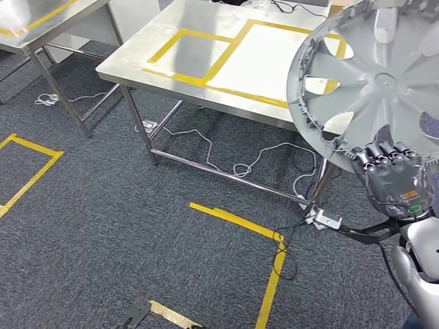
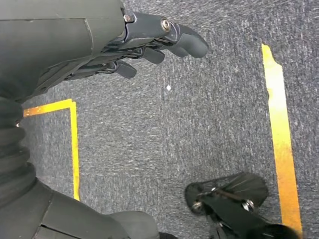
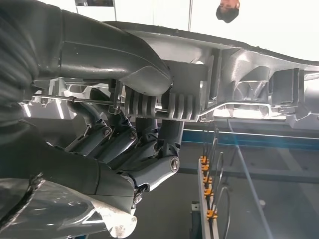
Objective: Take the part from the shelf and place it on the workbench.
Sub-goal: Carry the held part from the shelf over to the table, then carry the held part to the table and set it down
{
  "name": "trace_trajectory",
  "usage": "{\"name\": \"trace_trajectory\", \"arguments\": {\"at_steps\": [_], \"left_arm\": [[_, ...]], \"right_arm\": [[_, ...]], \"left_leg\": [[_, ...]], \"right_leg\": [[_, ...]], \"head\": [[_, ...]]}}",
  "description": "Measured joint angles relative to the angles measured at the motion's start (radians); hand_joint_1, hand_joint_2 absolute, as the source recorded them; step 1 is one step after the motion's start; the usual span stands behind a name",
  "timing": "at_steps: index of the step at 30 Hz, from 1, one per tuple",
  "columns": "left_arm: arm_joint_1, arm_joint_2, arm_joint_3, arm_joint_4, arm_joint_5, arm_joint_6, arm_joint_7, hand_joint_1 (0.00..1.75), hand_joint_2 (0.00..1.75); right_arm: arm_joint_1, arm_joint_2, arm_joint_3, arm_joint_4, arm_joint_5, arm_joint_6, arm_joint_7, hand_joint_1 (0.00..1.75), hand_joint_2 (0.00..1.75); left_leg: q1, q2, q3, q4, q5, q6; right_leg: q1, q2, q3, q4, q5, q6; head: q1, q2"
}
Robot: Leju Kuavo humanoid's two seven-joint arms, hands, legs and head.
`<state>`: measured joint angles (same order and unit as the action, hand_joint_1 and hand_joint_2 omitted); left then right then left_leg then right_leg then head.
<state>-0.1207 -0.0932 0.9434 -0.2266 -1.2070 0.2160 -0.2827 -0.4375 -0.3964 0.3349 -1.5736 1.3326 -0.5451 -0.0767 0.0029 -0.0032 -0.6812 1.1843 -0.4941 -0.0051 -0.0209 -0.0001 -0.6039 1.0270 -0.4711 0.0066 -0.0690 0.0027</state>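
Note:
The part is a large silver wheel cover with spokes and cut-outs, held up at the right of the head view. My right hand grips its lower rim, fingers hooked over the edge. The right wrist view shows those fingers curled against the ribbed inner rim of the wheel cover. My left hand hangs over the grey carpet, fingers loosely curled and close together, holding nothing. The steel workbench with yellow tape rectangles stands ahead, partly behind the wheel cover.
A second steel table stands at the far left. White and black cables trail on the carpet under the workbench, with a power strip. Yellow tape lines mark the floor.

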Motion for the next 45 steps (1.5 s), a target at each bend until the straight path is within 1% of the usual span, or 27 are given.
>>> {"name": "trace_trajectory", "arguments": {"at_steps": [2, 3, 5, 7, 9, 11, 12, 13, 14, 16, 18, 22, 24, 26, 27, 28, 29, 31, 33, 36, 38, 39, 41, 42, 43, 44, 45], "left_arm": [[-0.001, 0.001, 0.0, 0.0, 0.0, 0.0, 0.0, 0.0, 1.75], [-0.001, 0.001, 0.0, 0.0, 0.0, 0.0, 0.0, 0.0, 1.75], [0.0, 0.001, 0.0, 0.0, -0.001, 0.0, 0.0, 0.0, 1.75], [0.0, 0.001, 0.0, 0.0, -0.001, 0.0, 0.001, 0.0, 1.75], [-0.002, 0.0, 0.0, 0.0, -0.001, 0.0, 0.001, 0.0, 1.75], [-0.002, 0.0, 0.0, 0.0, -0.001, -0.001, 0.001, 0.0, 1.75], [-0.001, 0.0, 0.0, 0.0, -0.001, -0.001, 0.002, 0.0, 1.75], [-0.001, 0.0, 0.0, 0.0, -0.001, -0.001, 0.003, 0.0, 1.75], [0.0, -0.001, 0.0, 0.0, -0.001, -0.001, 0.004, 0.0, 1.75], [-0.001, -0.002, 0.0, 0.0, -0.001, -0.001, 0.005, 0.0, 1.75], [-0.001, -0.002, 0.0, 0.0, -0.001, -0.001, 0.006, 0.0, 1.75], [0.0, -0.001, 0.0, 0.0, -0.001, -0.001, 0.006, 0.0, 1.75], [0.0, 0.001, 0.0, 0.0, -0.001, -0.001, 0.006, 0.0, 1.75], [0.001, 0.0, 0.0, 0.0, -0.001, -0.001, 0.007, 0.0, 1.75], [0.002, 0.0, 0.0, 0.0, -0.001, -0.001, 0.007, 0.0, 1.75], [0.003, 0.0, 0.0, 0.0, -0.002, -0.001, 0.008, 0.0, 1.75], [0.004, 0.001, 0.0, 0.0, -0.003, -0.001, 0.009, 0.0, 1.75], [0.004, 0.002, 0.0, 0.0, -0.004, -0.001, 0.01, 0.0, 1.75], [0.004, 0.002, 0.0, 0.0, -0.004, 0.0, 0.01, 0.0, 1.75], [0.004, 0.002, 0.0, 0.0, -0.004, 0.0, 0.01, 0.0, 1.75], [0.004, 0.002, 0.0, 0.0, -0.004, 0.0, 0.01, 0.0, 1.75], [0.003, 0.002, 0.0, 0.0, -0.004, 0.001, 0.01, 0.0, 1.75], [0.002, 0.002, 0.0, 0.0, -0.004, 0.001, 0.01, 0.0, 1.75], [0.002, 0.002, 0.0, 0.0, -0.004, 0.001, 0.01, 0.0, 1.75], [0.003, 0.001, 0.0, 0.0, -0.005, 0.001, 0.01, 0.0, 1.75], [0.004, 0.001, 0.0, 0.0, -0.005, 0.0, 0.01, 0.0, 1.75], [0.005, 0.0, 0.0, 0.0, -0.005, 0.0, 0.01, 0.0, 1.75]], "right_arm": [[0.0, 0.0, 0.0, 0.0, -0.001, 0.0, 0.0, 1.75, 1.75], [0.0, 0.0, 0.0, 0.0, -0.002, 0.0, 0.0, 1.75, 1.75], [0.0, 0.0, 0.0, 0.0, -0.004, 0.0, 0.0, 1.75, 1.75], [-0.001, 0.0, 0.0, 0.0, -0.006, 0.0, 0.0, 1.75, 1.75], [-0.001, 0.0, 0.0, 0.001, -0.007, 0.0, -0.001, 1.75, 1.75], [-0.001, 0.0, 0.001, 0.003, -0.008, 0.0, -0.002, 1.75, 1.75], [0.0, 0.0, 0.001, 0.004, -0.008, 0.0, -0.002, 1.75, 1.75], [0.0, 0.0, 0.001, 0.006, -0.008, 0.0, -0.002, 1.75, 1.75], [0.0, 0.0, 0.001, 0.007, -0.009, 0.0, -0.002, 1.75, 1.75], [-0.001, 0.0, 0.001, 0.007, -0.009, 0.0, -0.002, 1.75, 1.75], [-0.001, 0.0, 0.001, 0.007, -0.009, 0.0, -0.003, 1.75, 1.75], [0.003, 0.0, 0.001, 0.008, -0.01, 0.0, -0.002, 1.75, 1.75], [0.002, 0.0, 0.001, 0.008, -0.01, 0.0, -0.002, 1.75, 1.75], [0.003, 0.0, 0.002, 0.008, -0.01, 0.0, -0.002, 1.75, 1.75], [0.004, 0.0, 0.003, 0.009, -0.01, 0.0, -0.003, 1.75, 1.75], [0.005, 0.0, 0.004, 0.009, -0.01, 0.0, -0.003, 1.75, 1.75], [0.006, 0.0, 0.005, 0.009, -0.01, 0.0, -0.003, 1.75, 1.75], [0.007, 0.0, 0.005, 0.008, -0.01, 0.0, -0.003, 1.75, 1.75], [0.006, 0.0, 0.005, 0.008, -0.01, 0.0, -0.003, 1.75, 1.75], [0.006, 0.0, 0.005, 0.008, -0.009, 0.0, -0.003, 1.75, 1.75], [0.006, 0.0, 0.005, 0.008, -0.009, 0.0, -0.003, 1.75, 1.75], [0.006, 0.0, 0.005, 0.008, -0.009, 0.0, -0.003, 1.75, 1.75], [0.007, 0.0, 0.005, 0.009, -0.009, 0.0, -0.004, 1.75, 1.75], [0.009, 0.0, 0.005, 0.009, -0.009, 0.0, -0.003, 1.75, 1.75], [0.01, 0.0, 0.005, 0.01, -0.009, 0.0, -0.003, 1.75, 1.75], [0.012, 0.0, 0.005, 0.01, -0.009, 0.0, -0.003, 1.75, 1.75], [0.012, 0.0, 0.005, 0.011, -0.009, 0.0, -0.003, 1.75, 1.75]], "left_leg": [[-0.003, 0.0, 0.053, -0.117, 0.04, 0.008], [-0.005, -0.001, 0.064, -0.144, 0.044, 0.011], [-0.008, -0.001, 0.065, -0.152, 0.042, 0.019], [-0.005, -0.001, 0.069, -0.162, 0.047, 0.032], [-0.002, 0.0, 0.072, -0.169, 0.051, 0.041], [-0.003, -0.001, 0.072, -0.168, 0.05, 0.045], [-0.003, -0.001, 0.073, -0.168, 0.049, 0.046], [-0.003, -0.001, 0.074, -0.167, 0.048, 0.046], [-0.003, -0.001, 0.076, -0.166, 0.047, 0.045], [-0.005, -0.001, 0.079, -0.164, 0.041, 0.039], [-0.008, -0.002, 0.078, -0.159, 0.038, 0.031], [-0.008, -0.001, 0.074, -0.144, 0.024, 0.012], [-0.004, -0.001, 0.039, -0.065, -0.019, 0.0], [-0.001, 0.0, -0.026, 0.066, -0.072, -0.007], [0.0, 0.0, -0.051, 0.111, -0.081, -0.008], [0.001, 0.0, -0.061, 0.122, -0.071, -0.008], [0.001, 0.0, -0.052, 0.094, -0.042, -0.006], [0.0, -0.001, 0.003, -0.034, 0.031, 0.001], [-0.003, -0.001, 0.046, -0.131, 0.059, 0.009], [-0.005, -0.001, 0.055, -0.153, 0.052, 0.022], [-0.001, -0.001, 0.061, -0.161, 0.053, 0.034], [0.0, -0.001, 0.064, -0.165, 0.053, 0.04], [-0.001, -0.001, 0.066, -0.165, 0.049, 0.047], [-0.002, -0.001, 0.067, -0.165, 0.047, 0.048], [-0.003, -0.001, 0.07, -0.164, 0.044, 0.049], [-0.003, -0.002, 0.074, -0.164, 0.04, 0.048], [-0.003, -0.002, 0.081, -0.164, 0.036, 0.047]], "right_leg": [[0.003, 0.001, -0.002, 0.001, -0.001, 0.006], [0.004, 0.001, -0.003, 0.0, 0.0, 0.011], [0.003, 0.0, -0.004, -0.004, 0.002, 0.022], [0.001, -0.001, -0.013, 0.009, -0.011, 0.033], [0.001, -0.001, -0.056, 0.094, -0.058, 0.038], [0.001, -0.001, -0.12, 0.225, -0.11, 0.043], [0.001, -0.001, -0.141, 0.264, -0.117, 0.044], [0.001, -0.001, -0.146, 0.267, -0.106, 0.045], [0.001, -0.001, -0.129, 0.228, -0.075, 0.045], [0.001, -0.003, -0.061, 0.093, -0.011, 0.042], [0.003, -0.003, -0.013, 0.006, 0.01, 0.035], [0.002, -0.001, -0.004, -0.006, 0.004, 0.014], [-0.001, -0.002, 0.001, -0.008, 0.002, 0.003], [0.0, -0.002, 0.004, -0.008, -0.001, -0.002], [0.0, -0.002, 0.006, -0.007, -0.002, -0.002], [0.0, -0.001, 0.008, -0.007, -0.004, -0.003], [0.0, 0.0, 0.012, -0.007, -0.006, -0.002], [0.0, 0.001, 0.021, -0.007, -0.013, 0.002], [0.004, 0.002, 0.023, -0.007, -0.018, 0.01], [0.003, 0.0, 0.021, -0.01, -0.022, 0.028], [0.002, 0.0, 0.005, 0.019, -0.042, 0.037], [0.001, 0.0, -0.019, 0.064, -0.065, 0.039], [0.002, 0.0, -0.091, 0.197, -0.117, 0.043], [0.002, 0.0, -0.125, 0.253, -0.13, 0.044], [0.002, 0.0, -0.144, 0.275, -0.123, 0.045], [0.002, 0.0, -0.144, 0.258, -0.097, 0.045], [0.002, -0.001, -0.124, 0.204, -0.056, 0.043]], "head": [[0.001, 0.0], [0.001, 0.0], [0.001, 0.0], [0.003, 0.0], [0.005, 0.0], [0.006, 0.0], [0.006, 0.0], [0.006, 0.0], [0.006, 0.0], [0.007, 0.0], [0.006, 0.0], [0.005, 0.0], [0.003, 0.0], [0.001, 0.0], [0.001, 0.0], [0.001, 0.0], [0.001, 0.0], [0.001, 0.0], [0.001, 0.0], [0.001, 0.0], [0.004, 0.0], [0.006, 0.0], [0.007, 0.0], [0.007, 0.0], [0.007, 0.0], [0.007, 0.0], [0.007, 0.0]]}}
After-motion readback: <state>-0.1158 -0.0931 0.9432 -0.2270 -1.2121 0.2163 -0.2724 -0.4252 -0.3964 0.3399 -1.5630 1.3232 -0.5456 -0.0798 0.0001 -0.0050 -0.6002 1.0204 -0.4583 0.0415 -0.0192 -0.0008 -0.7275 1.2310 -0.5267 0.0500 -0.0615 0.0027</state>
